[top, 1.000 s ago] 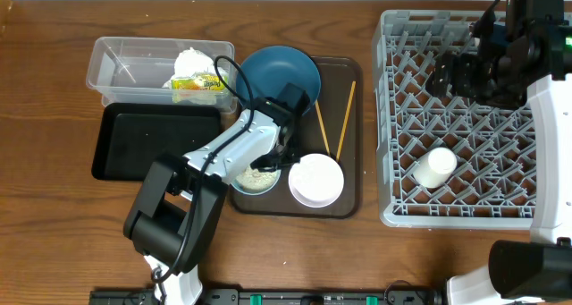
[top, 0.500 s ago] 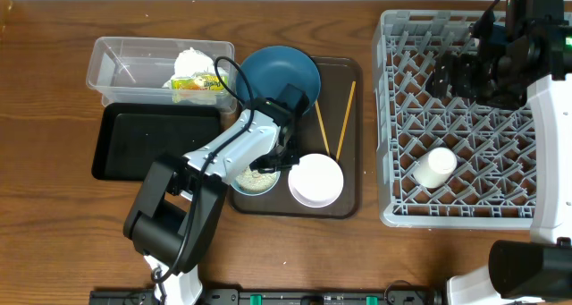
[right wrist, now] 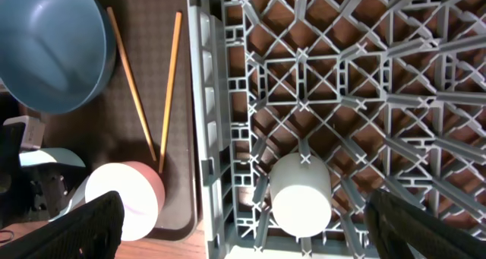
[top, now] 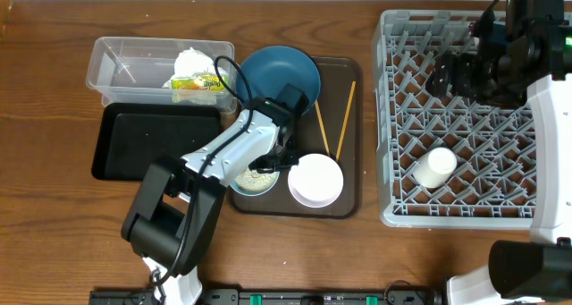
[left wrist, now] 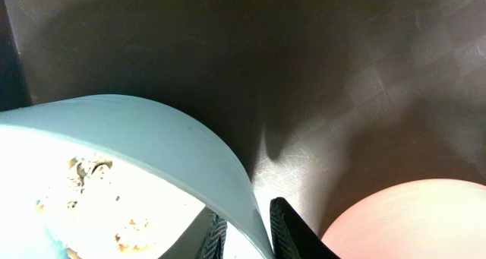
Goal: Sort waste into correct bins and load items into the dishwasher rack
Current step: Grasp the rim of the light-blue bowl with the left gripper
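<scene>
My left gripper (left wrist: 250, 232) is shut on the rim of the light-blue bowl (left wrist: 152, 149), which holds white rice-like scraps (top: 254, 177) and sits on the brown serving tray (top: 349, 77). The white bowl (top: 315, 180) sits right beside it. The dark-blue bowl (top: 277, 72) and two chopsticks (top: 332, 117) lie on the tray. My right gripper (right wrist: 243, 228) is open above the grey dishwasher rack (top: 393, 117), where the white cup (top: 434, 168) lies on its side. The napkin (top: 190, 62) and snack wrapper (top: 197, 88) are in the clear tub (top: 116, 59). The black tray (top: 152, 144) holds nothing.
The wooden table (top: 54, 216) surrounds everything. The clear tub and black tray sit one behind the other at the left, the serving tray in the middle, the rack at the right edge.
</scene>
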Robot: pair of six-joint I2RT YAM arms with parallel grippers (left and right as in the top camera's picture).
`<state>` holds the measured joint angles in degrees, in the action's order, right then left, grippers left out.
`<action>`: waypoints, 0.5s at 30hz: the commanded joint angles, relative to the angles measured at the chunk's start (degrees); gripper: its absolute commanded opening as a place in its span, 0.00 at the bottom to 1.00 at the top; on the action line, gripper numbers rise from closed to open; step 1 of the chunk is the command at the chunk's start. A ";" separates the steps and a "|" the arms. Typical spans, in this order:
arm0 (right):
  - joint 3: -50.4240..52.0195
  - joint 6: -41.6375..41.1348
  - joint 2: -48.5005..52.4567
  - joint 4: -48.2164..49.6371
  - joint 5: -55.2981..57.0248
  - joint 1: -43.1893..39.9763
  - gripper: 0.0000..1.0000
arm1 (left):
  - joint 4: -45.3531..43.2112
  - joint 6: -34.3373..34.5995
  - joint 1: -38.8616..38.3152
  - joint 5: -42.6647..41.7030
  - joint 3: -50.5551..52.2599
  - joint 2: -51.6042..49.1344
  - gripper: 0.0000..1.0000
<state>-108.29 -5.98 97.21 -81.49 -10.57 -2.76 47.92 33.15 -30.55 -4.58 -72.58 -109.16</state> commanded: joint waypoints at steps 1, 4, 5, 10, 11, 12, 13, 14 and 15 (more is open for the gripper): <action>-0.79 0.92 -0.72 0.22 -0.44 0.59 0.99 | 0.17 -0.48 0.20 0.74 -1.44 1.38 0.22; -0.79 0.92 -0.72 0.22 -0.46 0.61 0.99 | 0.15 -0.50 0.20 0.74 -1.44 1.38 0.19; -0.79 0.90 -0.72 0.22 -0.46 0.61 0.99 | 0.15 -0.50 0.20 0.74 -1.44 1.38 0.14; -0.79 0.92 -0.72 0.31 -0.46 0.59 0.99 | 0.24 -0.48 0.20 0.72 -1.44 1.38 0.06; -0.79 0.92 -0.72 0.33 -0.44 0.59 0.99 | 0.31 -0.48 0.20 0.70 -1.44 1.38 0.06; -0.79 0.92 -0.72 0.33 -0.46 0.59 0.99 | 0.55 -0.48 0.20 0.70 -1.49 1.40 0.06; -0.79 0.90 -0.72 0.31 -0.46 0.59 0.99 | 0.85 -0.48 0.20 0.70 -1.57 1.38 0.06; -0.79 0.90 -0.72 0.26 -0.46 0.59 0.99 | 1.18 -0.48 0.20 0.70 -1.68 1.40 0.06; -0.79 0.92 -0.72 0.22 -0.46 0.59 0.99 | 1.75 -0.50 0.20 0.70 -1.95 1.40 0.06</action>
<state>-108.29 -5.82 97.21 -81.32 -10.57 -2.76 48.97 33.01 -30.55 -4.75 -73.08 -108.73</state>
